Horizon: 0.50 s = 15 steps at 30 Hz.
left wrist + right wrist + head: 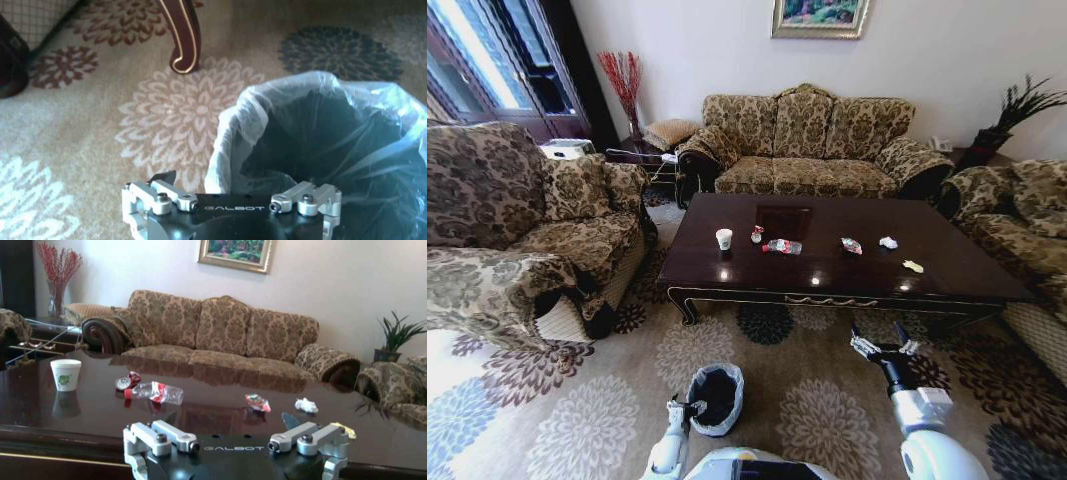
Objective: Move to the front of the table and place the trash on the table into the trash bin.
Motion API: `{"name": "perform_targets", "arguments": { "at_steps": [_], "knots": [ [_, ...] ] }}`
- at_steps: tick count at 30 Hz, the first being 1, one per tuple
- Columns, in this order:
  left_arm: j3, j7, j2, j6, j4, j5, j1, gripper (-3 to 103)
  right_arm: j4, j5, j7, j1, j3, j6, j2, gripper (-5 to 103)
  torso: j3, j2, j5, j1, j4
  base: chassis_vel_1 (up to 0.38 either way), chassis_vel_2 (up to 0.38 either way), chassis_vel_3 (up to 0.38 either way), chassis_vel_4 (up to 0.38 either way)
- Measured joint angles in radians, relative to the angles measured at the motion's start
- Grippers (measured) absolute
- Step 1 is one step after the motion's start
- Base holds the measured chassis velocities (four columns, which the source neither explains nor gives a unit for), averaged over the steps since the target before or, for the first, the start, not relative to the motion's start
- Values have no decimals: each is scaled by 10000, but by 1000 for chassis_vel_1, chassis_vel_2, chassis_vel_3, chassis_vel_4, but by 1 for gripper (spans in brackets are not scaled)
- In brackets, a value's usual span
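Observation:
The dark glossy table [827, 215] carries the trash: a white paper cup [724, 238], a small red piece [756, 234], a clear bottle [782, 246] with a red label, a colourful wrapper [852, 245], a white tissue [888, 242] and a yellowish scrap [913, 266]. On the carpet in front stands the black trash bin [715, 397] with its white bag. My left gripper [689, 408] is open at the bin's left rim [227, 150]. My right gripper [883, 345] is open and empty, just short of the table's front edge. It faces the cup [66, 374], bottle [155, 391], wrapper [257, 402] and tissue [306, 405].
A patterned sofa [802, 140] stands behind the table, with armchairs at the left [517, 230] and right [1017, 225]. A carved table leg [183, 40] stands close to the bin. Flowered carpet [587, 410] stretches open to the left of the bin.

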Motion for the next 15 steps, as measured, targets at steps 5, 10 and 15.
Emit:
{"name": "perform_targets", "arguments": {
  "at_steps": [5,10,15],
  "knots": [
    [60,193,-11,45,258,1,-156,98,9,-20,67,-2,15,0,20,100,0,0,1,0,0,0,0,0,0],
    [80,223,-87,234,460,-9,-365,81,17,-32,114,-56,154,11,41,100,0,0,-1,0,-1,0,0,0,0],
    [64,241,-50,238,604,69,-463,70,-10,-24,114,-71,237,54,56,100,0,0,0,0,-1,0,0,0,0]
  ]
}}
